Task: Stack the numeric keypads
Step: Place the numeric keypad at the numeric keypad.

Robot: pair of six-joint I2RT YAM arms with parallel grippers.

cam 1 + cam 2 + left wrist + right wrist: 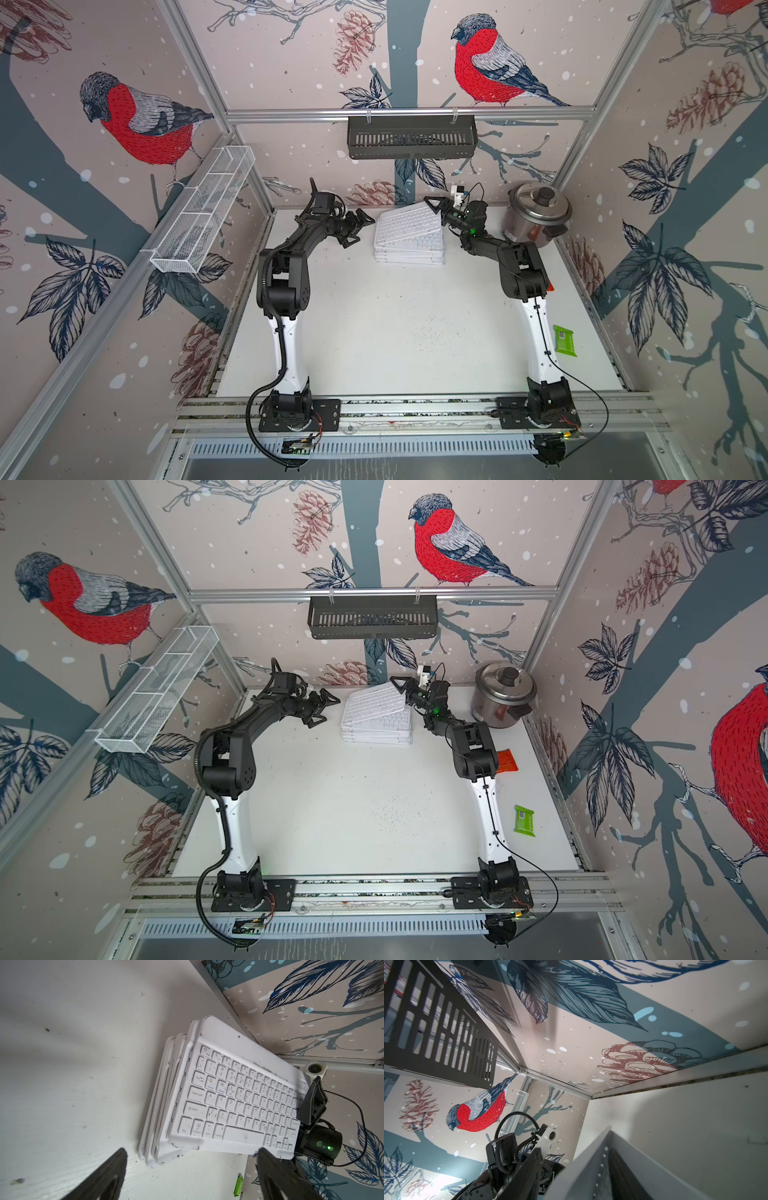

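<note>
Right tool [439, 213], as I view it remotely: clamped on the right edge of the top keypad [409, 226], which sits tilted and skewed, right edge raised, over the stack of keypads [409, 254] at the back middle of the tabletop [395, 324]. Left tool [359, 230]: jaws wide apart, holding nothing, just left of the stack.

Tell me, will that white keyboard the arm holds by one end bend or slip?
Probably stiff: the top keyboard looks flat though the right arm's jaws grip only one short end. Likely light, being a thin slab held tilted that way. It may slide: smooth plastic, its low end seemingly resting on the stack of similar keyboards.
</note>
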